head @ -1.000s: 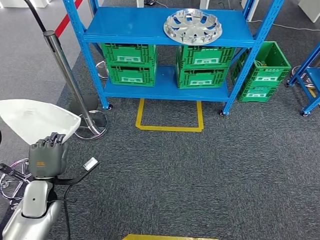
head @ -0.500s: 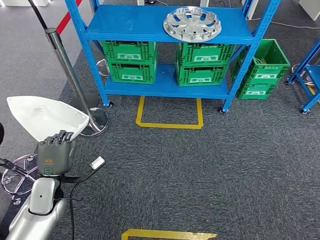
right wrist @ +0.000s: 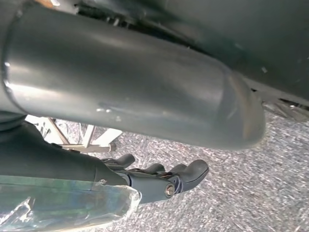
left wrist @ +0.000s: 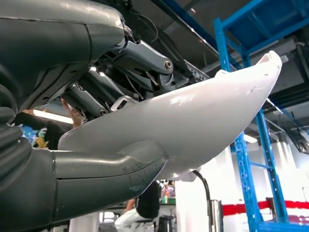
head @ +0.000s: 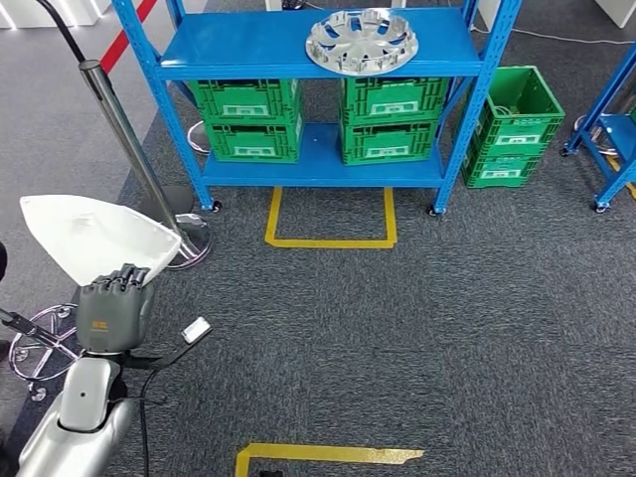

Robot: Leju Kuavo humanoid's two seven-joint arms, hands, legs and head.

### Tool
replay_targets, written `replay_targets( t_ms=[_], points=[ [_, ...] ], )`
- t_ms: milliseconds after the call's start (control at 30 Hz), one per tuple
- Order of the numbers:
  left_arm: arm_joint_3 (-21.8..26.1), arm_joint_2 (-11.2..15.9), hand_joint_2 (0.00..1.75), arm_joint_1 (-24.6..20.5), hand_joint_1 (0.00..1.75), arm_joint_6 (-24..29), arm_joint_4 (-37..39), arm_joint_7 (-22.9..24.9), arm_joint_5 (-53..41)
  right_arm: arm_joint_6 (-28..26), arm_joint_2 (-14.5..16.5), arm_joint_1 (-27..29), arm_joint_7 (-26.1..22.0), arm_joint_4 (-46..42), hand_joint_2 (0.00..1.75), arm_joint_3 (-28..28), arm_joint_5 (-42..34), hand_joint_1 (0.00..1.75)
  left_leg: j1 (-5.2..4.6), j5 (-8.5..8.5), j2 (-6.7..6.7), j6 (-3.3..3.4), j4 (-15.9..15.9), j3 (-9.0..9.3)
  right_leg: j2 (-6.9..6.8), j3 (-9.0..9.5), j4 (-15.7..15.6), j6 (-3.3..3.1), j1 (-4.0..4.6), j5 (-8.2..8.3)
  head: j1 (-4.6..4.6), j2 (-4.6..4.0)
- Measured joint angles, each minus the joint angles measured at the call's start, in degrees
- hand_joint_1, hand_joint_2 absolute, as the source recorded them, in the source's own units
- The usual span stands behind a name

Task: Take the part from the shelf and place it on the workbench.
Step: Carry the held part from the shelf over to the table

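Fingers of the left hand [head: 114, 310] grip the white, curved, glossy plastic part [head: 93, 237] low on the left, above the grey carpet [head: 450, 328]. Its wrist view shows the thumb [left wrist: 105, 169] underneath. The right hand [right wrist: 160, 181] shows loosely curled fingers holding nothing. Beyond stands the blue metal shelf [head: 225, 45].

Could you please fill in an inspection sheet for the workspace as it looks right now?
Surface: grey carpet with yellow tape marks; workbench nothing seen.
Job's things: white part held by left hand.
Clutter: silver wheel cover on shelf; green crates below and beside.
Hands: left grips the part; right hand holds nothing.
Cables: black cable by left arm.
Surroundings: barrier post, stool base.
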Motion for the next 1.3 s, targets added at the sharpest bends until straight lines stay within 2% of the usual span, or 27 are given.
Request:
replay_targets(
  t_ms=[67,100,133,167,200,333,533,700,767,800,867,900,933,967,1000,1033,1100,1133,1200,1267,1300],
  points=[
    [0.03,-0.06,1.75,-0.04,1.75,0.01,0.05,-0.11,0.0,0.0,0.01,-0.02,0.01,0.0,0.0,0.01,0.07,0.0,-0.27,2.92,-0.03,0.91,-7.55,4.85,0.03,-0.12,0.04,0.09,0.23,0.16,0.03,0.0],
    [0.06,-0.1,1.75,-0.09,1.75,0.01,0.05,-0.21,0.0,0.0,0.02,-0.06,0.02,0.0,0.0,0.02,0.15,0.0,-0.45,3.84,-0.04,1.36,-11.21,6.99,0.05,-0.22,0.12,0.23,0.37,0.23,0.05,0.0],
    [0.11,-0.15,1.75,-0.11,1.75,0.02,0.05,-0.35,0.0,-0.01,0.02,-0.09,0.03,0.0,0.0,0.05,0.26,0.0,-0.64,4.24,-0.04,1.69,-13.61,8.29,0.03,-0.36,0.18,0.44,0.44,0.33,0.05,0.0],
    [0.2,-0.19,1.75,-0.06,1.75,0.02,0.04,-0.54,0.0,-0.02,0.03,-0.11,0.05,0.0,0.0,0.12,0.42,0.0,-0.82,4.18,-0.04,1.88,-14.72,8.79,0.01,-0.53,0.2,0.71,0.43,0.46,0.06,0.0],
    [0.32,-0.27,1.75,0.07,1.75,0.02,0.03,-0.8,0.0,-0.06,0.02,-0.12,0.07,0.0,0.0,0.25,0.6,0.0,-0.89,4.26,-0.05,1.86,-15.08,8.81,0.0,-0.69,0.25,0.95,0.47,0.51,0.04,0.0],
    [1.13,-0.89,1.75,0.54,1.75,0.02,0.01,-2.04,0.0,-0.88,0.01,-0.1,0.28,0.0,0.0,1.04,1.72,0.0,-1.04,4.8,-0.15,1.24,-15.55,8.51,-0.07,-0.92,-0.04,-0.25,0.37,0.85,0.17,0.0],
    [3.91,-2.14,1.75,1.74,1.75,0.02,0.01,-4.53,0.0,-2.69,0.0,-0.11,0.76,0.0,0.0,2.16,2.98,0.0,-1.72,5.34,-0.16,2.39,-15.35,7.68,-0.05,-1.35,-0.73,1.81,-0.35,1.94,0.12,0.0],
    [6.62,-2.78,1.75,2.8,1.75,0.02,-0.03,-6.32,0.0,-3.26,0.0,-0.12,1.23,0.0,0.0,2.68,3.59,0.0,-2.04,5.74,-0.29,3.44,-15.39,7.38,-0.27,-1.38,-1.02,3.05,-0.77,2.35,0.09,0.0],
    [7.44,-3.09,1.75,2.97,1.75,0.03,-0.16,-6.68,0.0,-3.32,0.0,-0.11,1.3,0.0,0.0,2.81,3.65,0.0,-1.74,6.23,-0.47,4.01,-15.83,7.34,-0.41,-2.22,0.52,3.38,-0.73,0.87,0.18,0.0],
    [7.75,-3.25,1.75,3.06,1.75,0.04,-0.23,-6.76,0.0,-3.31,0.0,-0.11,1.3,0.0,0.0,2.84,3.65,0.0,-1.58,6.49,-0.6,4.26,-16.03,7.25,-0.42,-3.34,3.05,3.45,-0.72,-0.92,0.27,0.0],
    [8.22,-3.48,1.75,3.32,1.75,0.04,-0.3,-6.82,0.0,-3.27,-0.01,-0.1,1.34,0.0,0.0,2.89,3.65,0.0,-1.58,6.79,-0.99,4.42,-16.02,6.79,-0.41,-6.61,10.99,3.4,-0.73,-5.47,0.39,0.0],
    [8.45,-3.52,1.75,3.48,1.75,0.03,-0.3,-6.84,0.0,-3.25,-0.02,-0.08,1.36,0.0,0.0,2.91,3.65,0.0,-1.64,6.95,-1.26,4.38,-15.99,6.55,-0.4,-7.95,14.48,3.32,-0.73,-7.01,0.37,0.0],
    [8.65,-3.56,1.75,3.61,1.75,0.03,-0.3,-6.87,0.0,-3.22,-0.02,-0.05,1.38,0.0,0.0,2.93,3.65,0.0,-1.7,7.11,-1.64,4.29,-15.96,6.32,-0.39,-8.39,16.11,3.19,-0.71,-7.49,0.36,0.0],
    [8.82,-3.58,1.75,3.7,1.75,0.03,-0.3,-6.92,0.0,-3.17,-0.02,-0.04,1.39,0.0,0.0,2.96,3.64,0.0,-1.75,7.28,-2.11,4.15,-15.93,6.13,-0.33,-7.73,15.51,2.98,-0.68,-6.89,0.37,0.0],
    [8.92,-3.63,1.75,3.74,1.75,0.02,-0.3,-6.96,0.0,-3.08,-0.02,-0.03,1.4,0.0,0.0,2.98,3.63,0.0,-1.79,7.43,-2.65,3.99,-15.9,6.01,-0.07,-5.77,12.38,2.64,-0.62,-5.32,0.36,0.0],
    [8.99,-3.7,1.75,3.75,1.75,0.02,-0.3,-6.98,0.0,-2.96,-0.02,-0.06,1.39,0.0,0.0,3.01,3.6,0.0,-1.8,7.58,-3.24,3.81,-15.88,5.92,0.74,-3.13,7.92,2.19,-0.55,-3.65,0.38,0.0],
    [9.15,-3.85,1.75,3.73,1.75,0.02,-0.3,-6.99,0.0,-2.68,-0.04,-0.12,1.36,0.0,0.0,3.03,3.54,0.0,-1.85,7.88,-4.22,3.3,-15.78,5.7,2.34,0.92,0.84,1.58,-0.36,-1.72,0.34,0.0],
    [9.26,-3.89,1.75,3.72,1.75,0.02,-0.3,-6.99,0.0,-2.57,-0.05,-0.15,1.33,0.0,0.0,3.04,3.51,0.0,-1.79,8.06,-4.61,3.0,-15.75,5.56,2.74,1.71,-0.58,1.46,-0.25,-1.59,0.3,0.0],
    [9.49,-3.91,1.75,3.77,1.75,0.02,-0.3,-6.98,0.0,-2.44,-0.06,-0.13,1.33,0.0,0.0,3.04,3.46,0.0,-1.57,8.47,-5.41,2.29,-15.8,5.29,1.92,2.03,-0.86,1.25,-0.09,-1.33,0.31,0.0],
    [9.66,-3.89,1.75,3.93,1.75,0.03,-0.31,-6.99,0.0,-2.4,-0.04,-0.11,1.34,0.0,0.0,3.05,3.45,0.0,-1.41,7.59,-4.52,1.54,-14.74,4.67,0.73,2.26,-1.21,0.62,-0.17,-0.75,0.21,0.0],
    [9.74,-3.88,1.75,3.96,1.75,0.04,-0.31,-7.01,0.0,-2.4,-0.03,-0.09,1.32,0.0,0.0,3.05,3.45,0.0,-1.34,6.11,-3.49,1.17,-12.76,3.79,0.1,2.22,-1.39,0.33,-0.28,-0.5,0.1,0.0]
  ],
)
